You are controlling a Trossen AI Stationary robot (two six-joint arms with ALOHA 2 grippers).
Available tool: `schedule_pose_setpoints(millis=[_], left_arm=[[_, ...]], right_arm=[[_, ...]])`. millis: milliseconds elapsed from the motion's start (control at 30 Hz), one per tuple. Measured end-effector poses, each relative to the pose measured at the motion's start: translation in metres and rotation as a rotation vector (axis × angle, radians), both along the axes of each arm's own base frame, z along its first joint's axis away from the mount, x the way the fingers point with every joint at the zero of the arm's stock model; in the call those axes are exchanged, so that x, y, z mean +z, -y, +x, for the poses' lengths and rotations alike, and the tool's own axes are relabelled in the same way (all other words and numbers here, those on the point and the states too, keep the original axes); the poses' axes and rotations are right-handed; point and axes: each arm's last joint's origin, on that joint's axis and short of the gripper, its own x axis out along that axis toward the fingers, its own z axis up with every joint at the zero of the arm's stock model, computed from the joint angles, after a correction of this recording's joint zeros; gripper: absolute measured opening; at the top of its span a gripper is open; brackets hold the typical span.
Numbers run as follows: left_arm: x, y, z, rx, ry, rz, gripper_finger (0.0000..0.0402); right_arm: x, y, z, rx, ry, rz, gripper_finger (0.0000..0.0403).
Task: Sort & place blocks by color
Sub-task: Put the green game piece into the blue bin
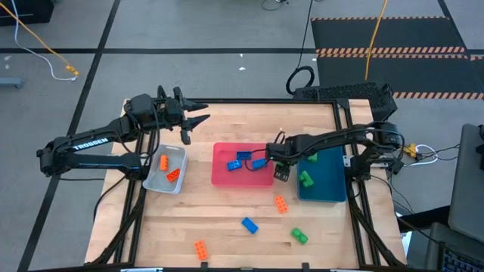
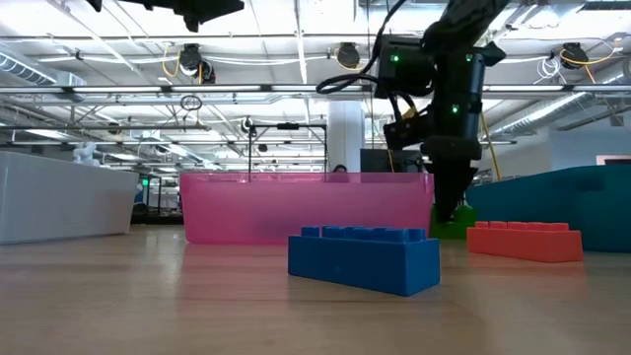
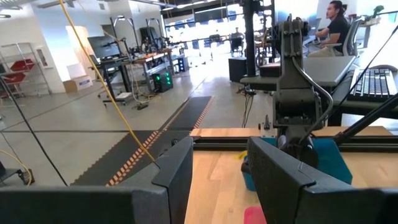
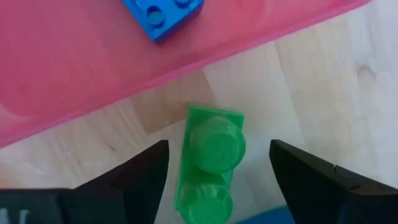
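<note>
I see a big room with a grey floor, and in it my light wooden table (image 1: 227, 219) with a smooth, grainy top. On it sit three plastic trays with low walls: a pink rectangular tray (image 1: 227, 175) in the middle, a teal rectangular tray (image 1: 327, 185) to its right and a small grey tray (image 1: 153, 181) to its left.

My right gripper (image 4: 217, 171) hangs low between the pink and teal trays. Its dark fingers are spread wide. A small green studded brick (image 4: 211, 165) lies flat on the wood right between them, just beside the pink wall, and I see no finger touching it.

My left gripper (image 3: 217, 168) waits high above the table's far left side, fingers apart and empty.

Three blue bricks (image 1: 243, 160) lie in the pink tray, two orange bricks (image 1: 169, 169) in the grey tray, and a green brick (image 1: 305, 178) in the teal tray. More small bumpy bricks lie loose on the near wood: orange (image 1: 280, 204), blue (image 1: 249, 224), green (image 1: 299, 236) and orange (image 1: 200, 249).
</note>
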Motion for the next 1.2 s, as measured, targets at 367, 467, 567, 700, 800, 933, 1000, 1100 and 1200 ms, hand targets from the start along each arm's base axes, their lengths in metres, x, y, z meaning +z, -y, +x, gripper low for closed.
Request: schedule_pose_setpoints(millis=[367,467,567,700,800,933,1000,1100,1200], left_arm=[[0.0,0.0,0.0,0.0,-0.001,0.0,0.0156],[0.0,0.0,0.0,0.0,-0.001,0.0,0.0156],[0.0,0.0,0.0,0.0,-0.004,0.002,0.0156],[0.0,0.0,0.0,0.0,-0.003,0.001,0.0156],[0.0,0.0,0.0,0.0,-0.003,0.001,0.0157],[0.0,0.0,0.0,0.0,-0.003,0.002,0.0157],[0.0,0.0,0.0,0.0,-0.004,0.003,0.0157],[0.0,0.0,0.0,0.0,-0.003,0.004,0.0156],[0.0,0.0,0.0,0.0,-0.004,0.007,0.0156]], right_arm=[[-0.014,0.001,0.004,0.002,-0.036,-0.028,0.0169],[-0.014,0.001,0.005,0.016,-0.041,-0.031,0.0122],[-0.013,0.002,0.003,0.02,-0.047,-0.031,0.0122],[-0.005,0.004,-0.001,0.011,-0.039,-0.032,0.0122],[0.008,0.007,-0.007,-0.001,-0.025,-0.052,0.0122],[0.033,0.007,-0.016,0.015,0.06,-0.066,0.0122],[0.049,0.006,-0.024,0.015,0.109,-0.071,0.0122],[0.075,0.005,-0.044,-0.038,0.172,-0.064,0.0122],[0.096,0.002,-0.069,-0.155,0.208,-0.041,0.0122]])
